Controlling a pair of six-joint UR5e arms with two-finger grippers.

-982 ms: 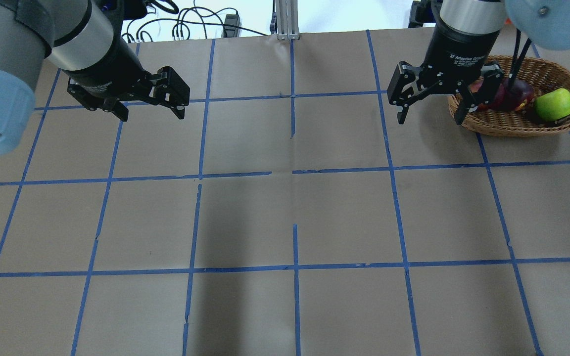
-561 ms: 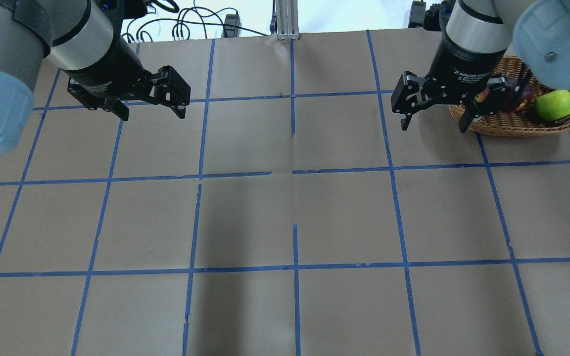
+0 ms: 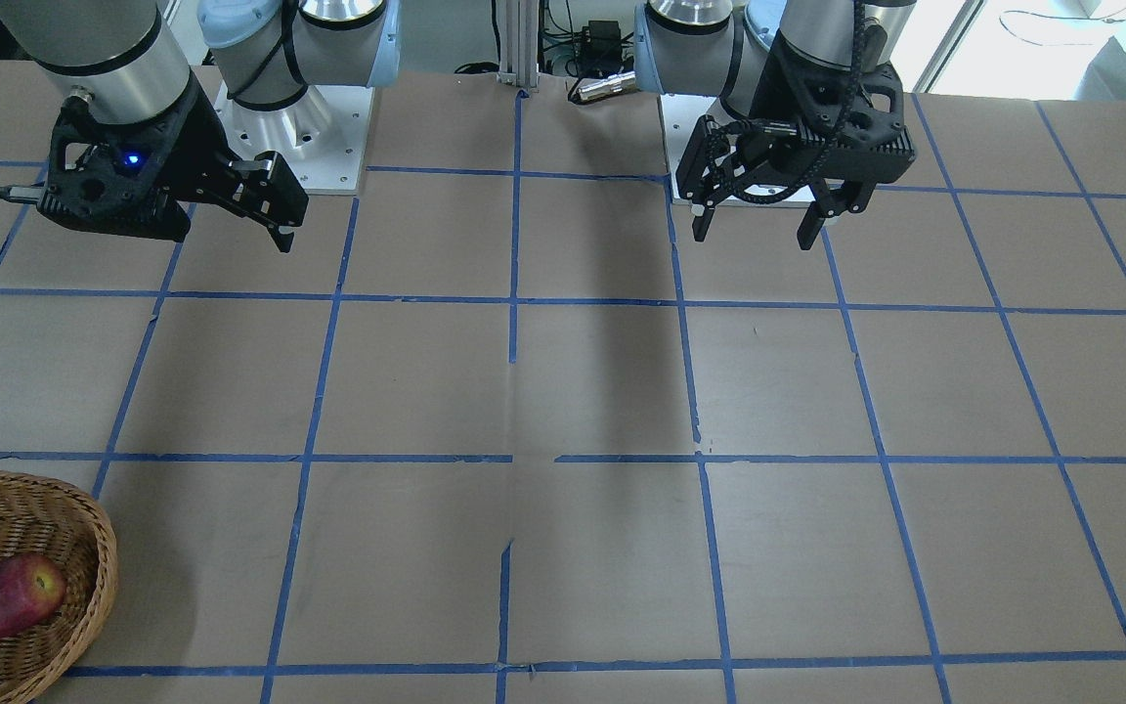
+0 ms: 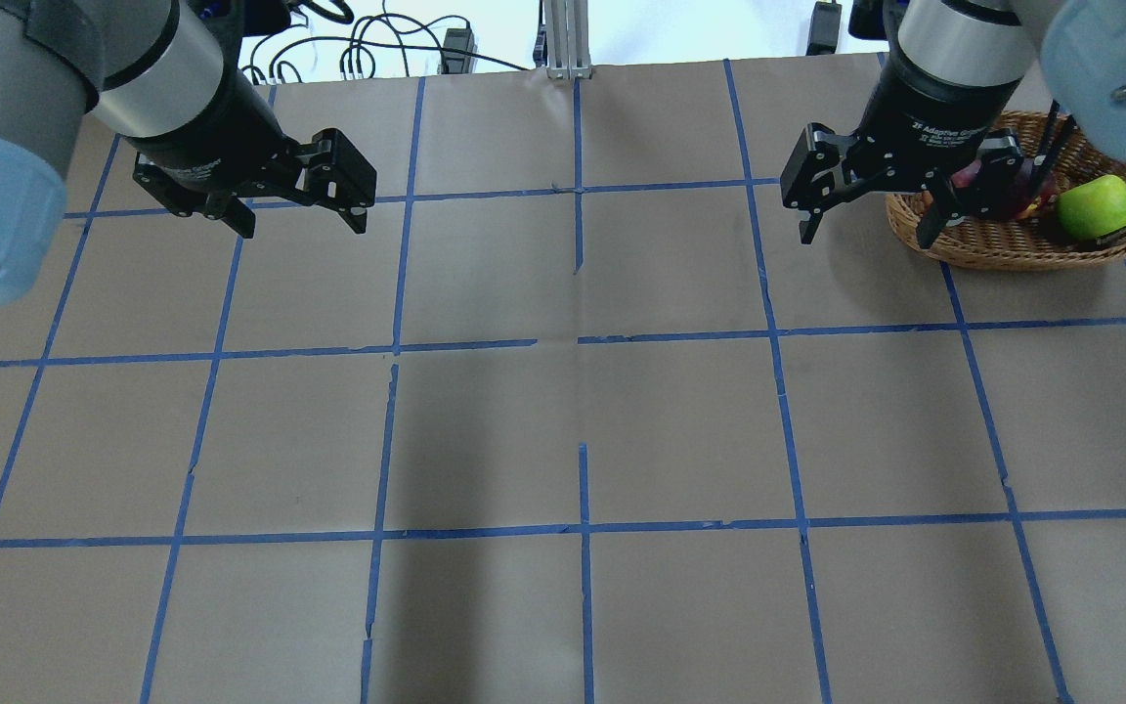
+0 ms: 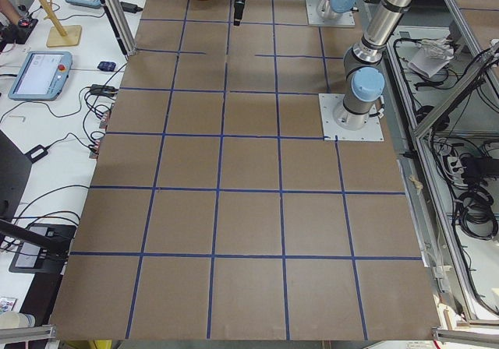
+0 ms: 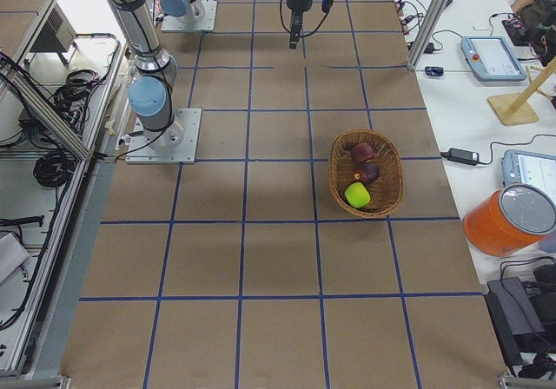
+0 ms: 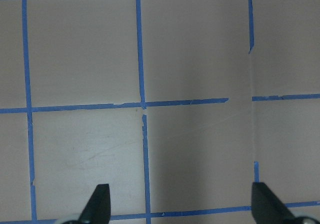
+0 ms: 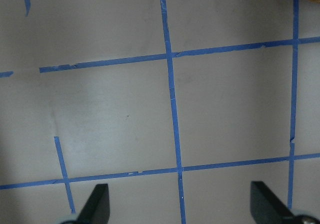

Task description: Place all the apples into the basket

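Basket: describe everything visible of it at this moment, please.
The basket is an oval of tan woven wicker with a thick braided rim, upright on the paper-covered table, across a blue tape line. Inside, in a row, lie a red apple, a dark maroon apple and a green apple. Nothing else touches it.
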